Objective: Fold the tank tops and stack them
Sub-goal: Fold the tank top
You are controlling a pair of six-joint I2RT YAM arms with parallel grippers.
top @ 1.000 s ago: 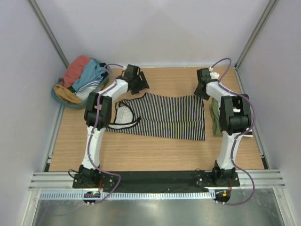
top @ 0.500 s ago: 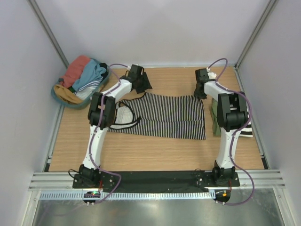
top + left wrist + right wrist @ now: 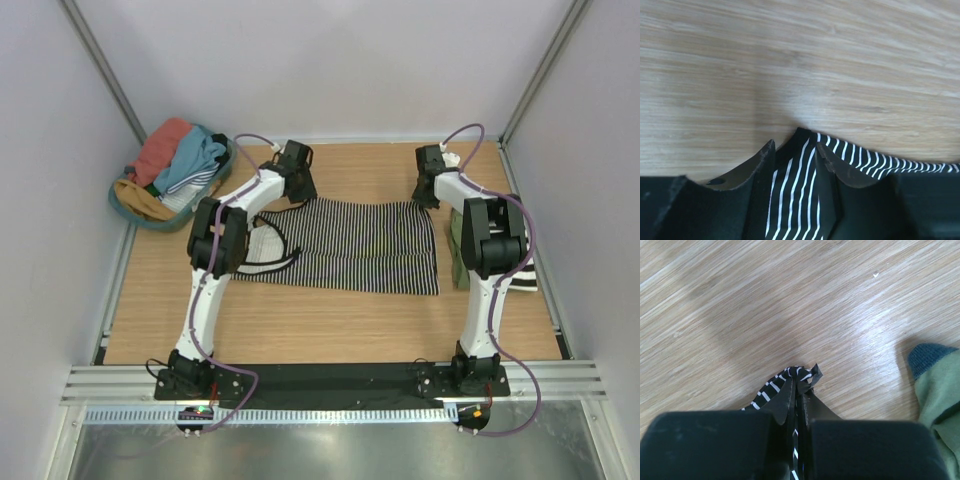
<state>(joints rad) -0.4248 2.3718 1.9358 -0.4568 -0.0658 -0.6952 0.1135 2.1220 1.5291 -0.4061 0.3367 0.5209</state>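
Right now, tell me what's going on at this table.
Both arms work the black-and-white striped tank top, spread flat on the wooden table. The right gripper is shut on its far right corner; the left gripper is open, straddling the far left corner. More tops sit in the round teal basket.

Striped tank top point(image 3: 350, 245), centre of table: black with thin white stripes. Olive-green tank top point(image 3: 459, 248), right edge: plain green, with a dark teal cloth point(image 3: 930, 357) against it. Basket point(image 3: 130, 217), far left: teal, holding a coral top point(image 3: 165, 145), a teal-blue top point(image 3: 195, 160) and a mustard top point(image 3: 140, 200). Table point(image 3: 330, 320): pale wood grain; arms point(image 3: 205, 290): white with black joints, purple cables point(image 3: 468, 130).
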